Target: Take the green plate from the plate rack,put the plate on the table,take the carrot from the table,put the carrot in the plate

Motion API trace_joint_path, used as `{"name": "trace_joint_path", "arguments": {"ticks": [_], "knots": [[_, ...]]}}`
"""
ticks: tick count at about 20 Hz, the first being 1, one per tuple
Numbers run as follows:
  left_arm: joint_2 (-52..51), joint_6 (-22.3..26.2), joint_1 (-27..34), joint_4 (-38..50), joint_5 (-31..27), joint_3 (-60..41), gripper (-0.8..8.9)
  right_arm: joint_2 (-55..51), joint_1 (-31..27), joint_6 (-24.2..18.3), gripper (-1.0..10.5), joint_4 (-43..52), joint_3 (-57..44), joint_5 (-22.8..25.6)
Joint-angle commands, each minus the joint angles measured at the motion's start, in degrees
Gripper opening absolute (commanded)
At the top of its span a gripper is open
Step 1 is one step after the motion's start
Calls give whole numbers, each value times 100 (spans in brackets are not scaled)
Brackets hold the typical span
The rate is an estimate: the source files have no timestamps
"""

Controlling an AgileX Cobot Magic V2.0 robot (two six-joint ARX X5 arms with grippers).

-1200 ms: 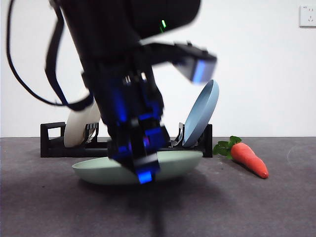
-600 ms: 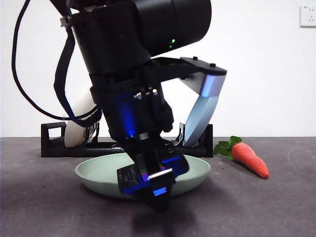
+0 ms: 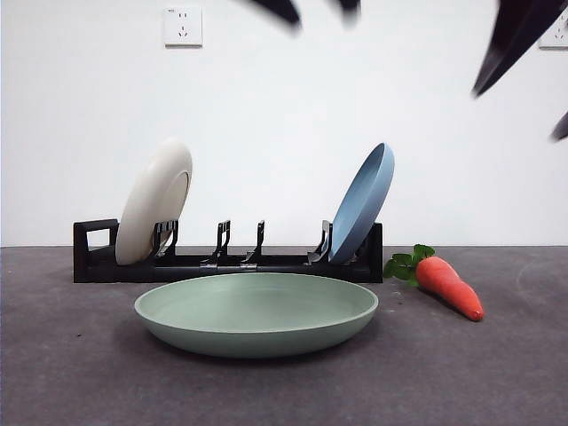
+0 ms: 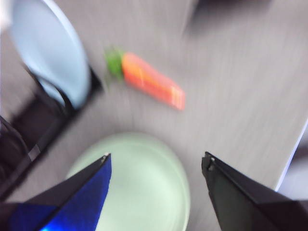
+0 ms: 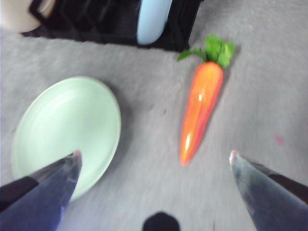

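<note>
The green plate point(image 3: 257, 312) lies flat on the table point(image 3: 80, 373) in front of the plate rack point(image 3: 222, 263), and nothing holds it. The carrot point(image 3: 449, 285) lies on the table to its right, leaves toward the rack. My left gripper point(image 4: 156, 156) is open and empty, high above the plate point(image 4: 144, 187); its black tips show at the front view's top centre point(image 3: 315, 7). My right gripper point(image 5: 155, 153) is open and empty, high over the table to the right of the carrot point(image 5: 199, 110); it shows at the top right of the front view point(image 3: 519, 108).
A cream-white plate point(image 3: 155, 213) stands in the rack's left end, next to the loop handle. A blue plate point(image 3: 362, 202) leans in its right end. A white wall stands behind the rack.
The arm that was down at the green plate has let it go and risen to the top edge. The plate now rests flat and free. Another gripper's tips have appeared at the top right.
</note>
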Motion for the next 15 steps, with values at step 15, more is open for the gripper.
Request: {"name": "trace_joint_path", "arguments": {"ticks": [15], "knots": [[-1869,-723,-17,-699,7,256,323,3272,654,155,625,3056,20,1534]]}}
